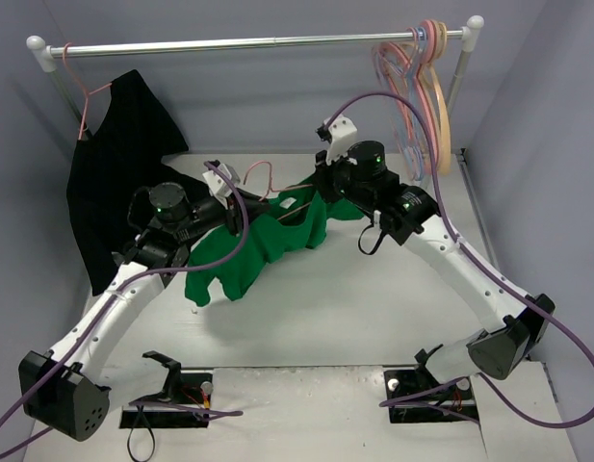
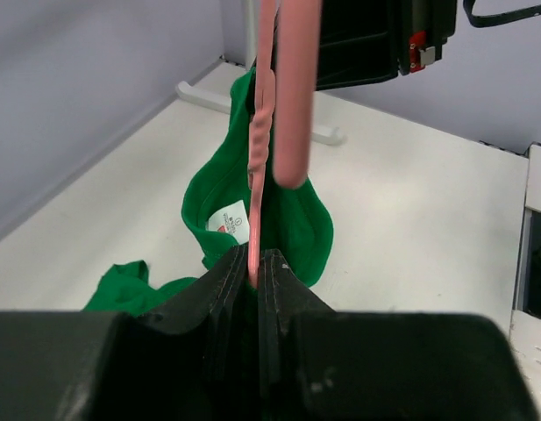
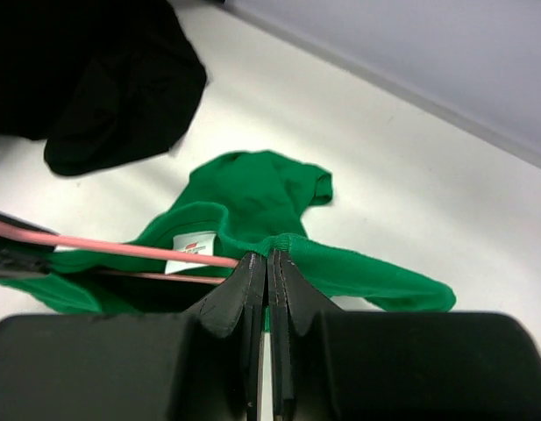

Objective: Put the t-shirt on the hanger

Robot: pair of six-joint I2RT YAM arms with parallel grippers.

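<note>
At the centre of the top view, above the white tabletop (image 1: pixel 374 298), the bright green t-shirt (image 1: pixel 268 241) sags limp between two robot arms, its lower part seemingly trailing on the surface. The left arm's fingers (image 2: pixel 226 281) are clenched on the thin wire of the salmon-pink hanger (image 2: pixel 255 175), which juts up the middle of the left wrist frame. The right arm's fingers (image 3: pixel 239 285) are pinched shut on the shirt's collar just beside the white neck label (image 3: pixel 189 247), where the hanger's wire appears to run into the neck opening. The shirt looks light, soft and apt to droop or slip, so the firmer collar hem seems the sound place to hold. The hanger appears light and springy, best gripped on its wire close to the hook. Both arms reach in from the lower corners, forearms angled inward, wrists meeting mid-frame. A black garment (image 1: pixel 114 183) hangs from the rail (image 1: pixel 248 42) at upper left, spare hangers (image 1: pixel 422 87) at upper right
</note>
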